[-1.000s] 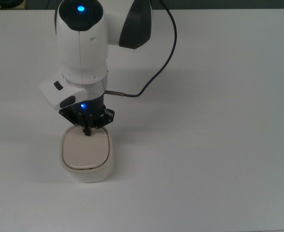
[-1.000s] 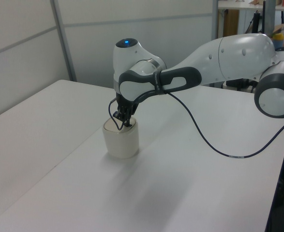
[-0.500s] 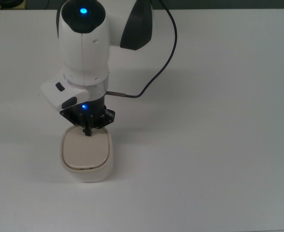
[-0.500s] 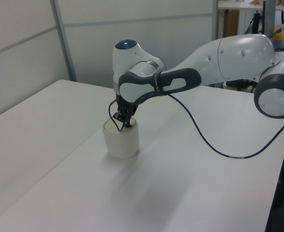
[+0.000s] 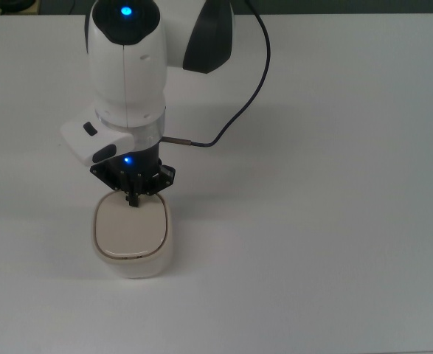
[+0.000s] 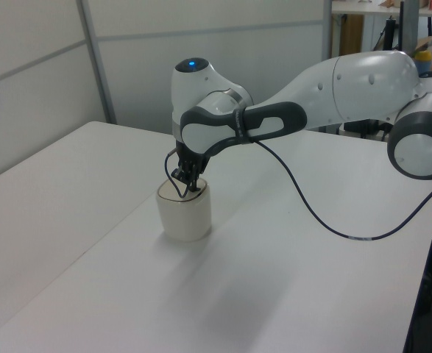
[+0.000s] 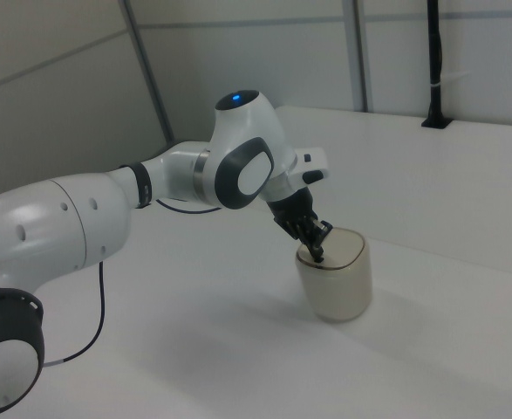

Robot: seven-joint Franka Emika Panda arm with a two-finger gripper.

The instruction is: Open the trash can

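We judge the step in hand is pressing the lid's release, so we should push straight down and avoid sliding across the smooth lid or tipping the small cream-white rounded-square plastic trash can (image 5: 133,236). The black two-finger gripper (image 5: 133,200) has its 2 fingers pressed together, holding nothing, tips touching the beige lid's edge. The bin sits directly beneath it, lid not yet open.

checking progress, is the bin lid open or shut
Shut: the bin's lid lies flat and flush with its rim; the gripper touches its edge.
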